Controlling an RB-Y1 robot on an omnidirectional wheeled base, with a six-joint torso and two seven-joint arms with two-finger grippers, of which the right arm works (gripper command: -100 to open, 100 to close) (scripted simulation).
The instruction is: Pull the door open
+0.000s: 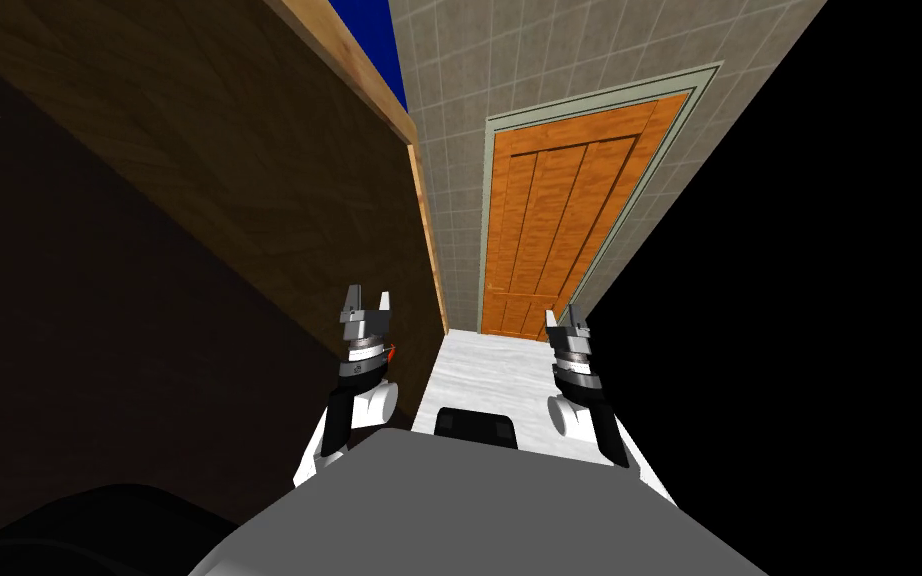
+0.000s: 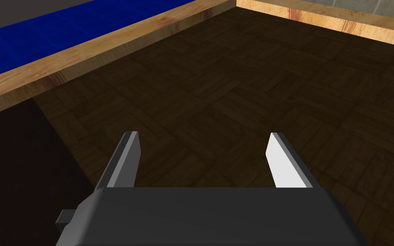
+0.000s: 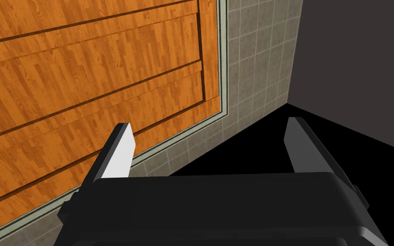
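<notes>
Narrow white floor strip [image 1: 494, 365] free up to door [image 1: 559, 220] — wood wall [image 1: 249, 180] prob. close on L.

House interior, a narrow passage: an orange panelled wooden door [image 1: 559, 220] in a pale grey-green frame [image 3: 221, 55] stands at the far end, set in a wall [image 1: 509, 50] of grey square tiling. A white, marbled floor [image 1: 499, 370] runs up to its foot. Along the left rises a dark parquet-patterned surface [image 1: 249, 180] edged with pale wooden trim [image 1: 349, 60], with blue tiles [image 1: 369, 25] just beyond. To the right lies a black area [image 1: 799, 300].
</notes>
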